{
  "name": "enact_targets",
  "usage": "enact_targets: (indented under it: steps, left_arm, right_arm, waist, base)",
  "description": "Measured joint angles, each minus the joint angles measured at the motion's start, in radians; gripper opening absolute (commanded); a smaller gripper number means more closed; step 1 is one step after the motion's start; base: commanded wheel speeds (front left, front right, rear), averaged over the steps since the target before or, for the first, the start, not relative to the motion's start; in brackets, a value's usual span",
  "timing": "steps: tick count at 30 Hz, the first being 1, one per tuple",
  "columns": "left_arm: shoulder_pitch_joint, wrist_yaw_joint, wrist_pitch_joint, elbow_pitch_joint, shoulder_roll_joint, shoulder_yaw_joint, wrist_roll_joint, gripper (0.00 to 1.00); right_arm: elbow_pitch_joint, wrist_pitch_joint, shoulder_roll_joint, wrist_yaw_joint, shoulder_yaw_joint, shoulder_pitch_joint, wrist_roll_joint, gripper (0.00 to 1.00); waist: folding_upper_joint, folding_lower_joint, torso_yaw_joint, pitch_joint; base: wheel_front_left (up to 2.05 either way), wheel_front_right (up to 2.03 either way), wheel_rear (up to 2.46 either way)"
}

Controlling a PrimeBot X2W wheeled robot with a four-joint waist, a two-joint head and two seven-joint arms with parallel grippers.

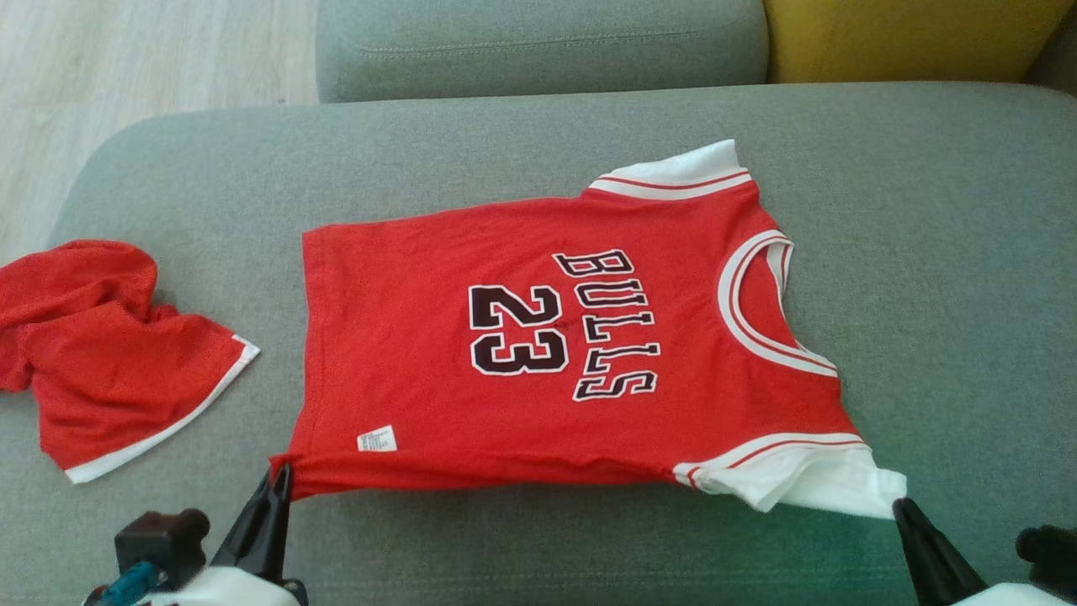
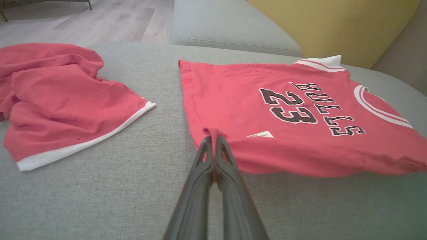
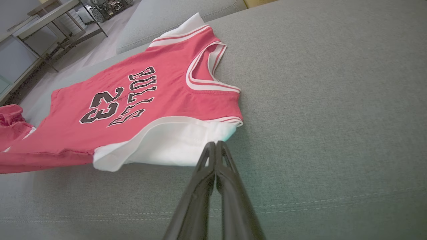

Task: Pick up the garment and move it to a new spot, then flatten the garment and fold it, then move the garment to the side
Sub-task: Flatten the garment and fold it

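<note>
The garment (image 1: 538, 353) is a red jersey with white sleeves, printed "BULLS 23". It lies spread on a grey cushion, neck to the right in the head view. My left gripper (image 1: 282, 471) is shut on its near hem corner, which bunches between the tips in the left wrist view (image 2: 213, 137). My right gripper (image 1: 899, 505) is shut on the tip of the near white sleeve (image 3: 173, 143), as the right wrist view (image 3: 215, 144) shows. The near edge of the garment (image 2: 300, 160) is held a little above the cushion; the far edge rests on it.
A crumpled pair of red shorts (image 1: 101, 353) with white trim lies on the grey cushion (image 1: 925, 252) at the left. Beyond are another grey cushion (image 1: 538, 42), a yellow one (image 1: 909, 34) and wooden floor (image 1: 151, 50). A metal-legged table (image 3: 50, 26) stands far off.
</note>
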Motion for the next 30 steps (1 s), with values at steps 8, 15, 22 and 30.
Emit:
enact_targets:
  steps: [8,15,22,30]
  left_arm:
    - [-0.009,-0.002,0.050,-0.010,0.014,-0.001,-0.019,0.00]
    - [-0.120,-0.044,0.115,0.060,0.014,-0.011,-0.066,0.00]
    - [-0.246,-0.064,0.122,0.130,0.013,-0.012,-0.081,0.00]
    - [-0.326,-0.081,0.076,0.234,0.009,-0.001,-0.106,0.00]
  right_arm:
    - [0.029,-0.004,0.001,0.000,-0.005,-0.034,-0.014,0.00]
    - [0.128,-0.042,0.001,0.000,0.047,-0.259,-0.083,0.00]
    - [0.290,-0.093,-0.023,0.000,0.080,-0.467,-0.109,0.00]
    - [0.468,-0.241,-0.075,0.000,0.116,-0.642,-0.107,0.00]
  waist:
    - [0.0000,0.0000,0.000,0.004]
    - [0.0000,0.0000,0.004,0.049]
    - [0.0000,0.0001,0.004,0.108]
    - [0.0000,0.0001,0.007,0.165]
  base:
    - [0.00,0.00,0.00]
    - [0.00,0.00,0.00]
    - [0.00,0.00,0.00]
    - [0.00,0.00,0.00]
